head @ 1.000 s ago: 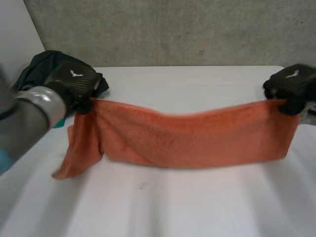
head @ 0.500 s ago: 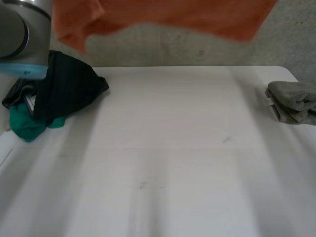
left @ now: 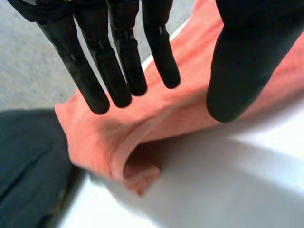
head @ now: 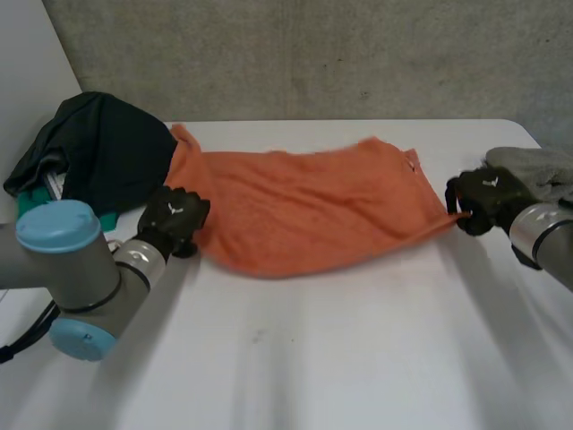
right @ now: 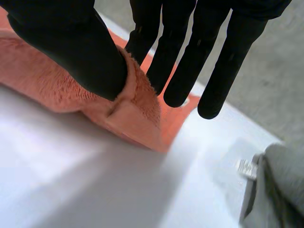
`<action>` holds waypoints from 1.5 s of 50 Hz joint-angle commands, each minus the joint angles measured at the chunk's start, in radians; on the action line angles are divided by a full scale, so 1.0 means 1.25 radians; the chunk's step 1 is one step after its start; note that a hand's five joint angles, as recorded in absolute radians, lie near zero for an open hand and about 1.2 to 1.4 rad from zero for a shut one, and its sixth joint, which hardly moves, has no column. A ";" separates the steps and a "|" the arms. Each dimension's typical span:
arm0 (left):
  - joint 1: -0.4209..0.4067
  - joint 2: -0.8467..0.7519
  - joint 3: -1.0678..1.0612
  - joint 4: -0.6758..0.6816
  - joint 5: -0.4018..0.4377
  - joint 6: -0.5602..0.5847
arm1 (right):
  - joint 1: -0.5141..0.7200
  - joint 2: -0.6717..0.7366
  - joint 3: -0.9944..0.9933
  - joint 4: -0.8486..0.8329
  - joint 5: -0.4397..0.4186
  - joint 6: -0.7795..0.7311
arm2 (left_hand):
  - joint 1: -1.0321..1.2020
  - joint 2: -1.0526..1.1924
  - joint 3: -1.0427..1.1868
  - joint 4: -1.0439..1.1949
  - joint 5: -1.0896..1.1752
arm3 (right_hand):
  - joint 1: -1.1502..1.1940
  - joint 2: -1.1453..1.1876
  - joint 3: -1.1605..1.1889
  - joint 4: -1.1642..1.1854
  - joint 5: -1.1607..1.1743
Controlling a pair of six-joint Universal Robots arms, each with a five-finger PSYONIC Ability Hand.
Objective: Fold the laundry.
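An orange towel point(head: 304, 210) lies spread on the white table point(head: 295, 358), its far edge rumpled. My left hand point(head: 172, 218) hovers at the towel's near left corner; in the left wrist view its fingers point(left: 118, 61) are straight and apart from the thumb, with the rumpled corner of the towel point(left: 109, 137) under them, untouched. My right hand point(head: 483, 199) holds the towel's right corner. In the right wrist view the thumb point(right: 80, 52) pinches the towel's hem point(right: 133, 109) against the fingers.
A pile of dark clothes point(head: 98, 152) with a green piece sits at the far left, touching the towel's left end; the same dark clothes point(left: 23, 156) lie beside my left hand. A folded grey cloth point(head: 542, 170) point(right: 285, 185) lies just beyond my right hand.
The towel, held stretched between both hands, swung up high and has come down spread flat on the table. My left hand has let go of its corner; the right keeps its pinch.
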 commanded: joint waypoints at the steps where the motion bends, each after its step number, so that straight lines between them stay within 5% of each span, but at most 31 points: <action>1: 0.004 0.009 0.003 0.015 -0.055 0.004 | -0.003 -0.004 0.023 -0.008 0.015 0.005 | -0.068 -0.091 -0.101 -0.096 -0.097 | 0.223 0.177 0.165 0.157 0.157; 12: 0.056 0.026 0.000 -0.001 -0.098 -0.097 | -0.049 -0.014 0.017 -0.013 0.032 -0.005 | -0.171 -0.194 -0.204 -0.200 -0.200 | 0.223 0.177 0.165 0.157 0.157; 25: 0.163 0.027 0.049 -0.095 0.026 -0.225 | -0.066 -0.001 0.004 -0.013 0.040 -0.011 | -0.061 -0.084 -0.094 -0.089 -0.090 | 0.223 0.177 0.165 0.157 0.157; 31: 0.155 -0.024 0.103 -0.168 0.099 -0.246 | -0.052 0.004 0.006 -0.013 0.043 -0.011 | -0.087 -0.110 -0.120 -0.115 -0.116 | 0.223 0.177 0.165 0.157 0.157; 47: 0.074 -0.145 0.243 -0.169 0.034 -0.229 | -0.065 0.008 0.009 -0.013 0.040 -0.023 | -0.141 -0.164 -0.174 -0.169 -0.170 | 0.223 0.177 0.165 0.157 0.157; 63: 0.044 -0.237 0.399 -0.199 -0.046 -0.223 | -0.067 0.010 0.011 -0.013 0.040 -0.029 | 0.141 0.118 0.108 0.112 0.112 | 0.223 0.177 0.165 0.157 0.157; 69: 0.054 -0.212 0.378 -0.207 -0.074 -0.131 | -0.060 0.006 0.011 0.000 0.041 -0.053 | 0.453 0.430 0.420 0.425 0.424 | 0.223 0.177 0.165 0.157 0.157; 75: 0.048 -0.077 0.248 -0.252 -0.097 0.031 | -0.041 -0.010 0.005 0.084 0.043 -0.135 | 0.507 0.484 0.474 0.479 0.478 | 0.223 0.177 0.165 0.157 0.157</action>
